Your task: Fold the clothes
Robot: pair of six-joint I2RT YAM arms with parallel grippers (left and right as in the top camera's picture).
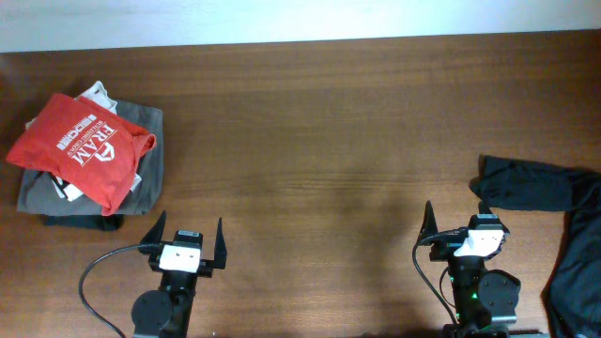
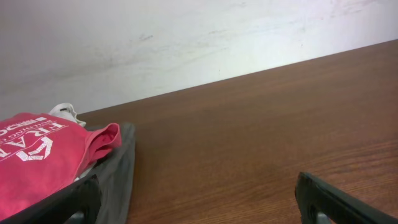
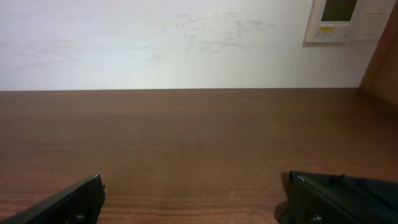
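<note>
The clothes (image 1: 537, 186) are a black garment lying bunched at the table's right edge, with more of it trailing down toward the front right corner. In the right wrist view a strip of the clothes (image 3: 379, 188) shows just behind the right finger. My right gripper (image 1: 457, 216) stands open beside the garment's left end, nothing between its fingers (image 3: 74, 199). My left gripper (image 1: 191, 227) is open too, near the front left, empty, and its fingers (image 2: 329, 200) frame bare wood.
A red T-shirt with white print (image 1: 80, 145) lies on top of folded grey garments (image 1: 150, 155) at the back left, close ahead of the left gripper. The wooden table (image 1: 319, 141) ends at a white wall carrying a control panel (image 3: 348, 22).
</note>
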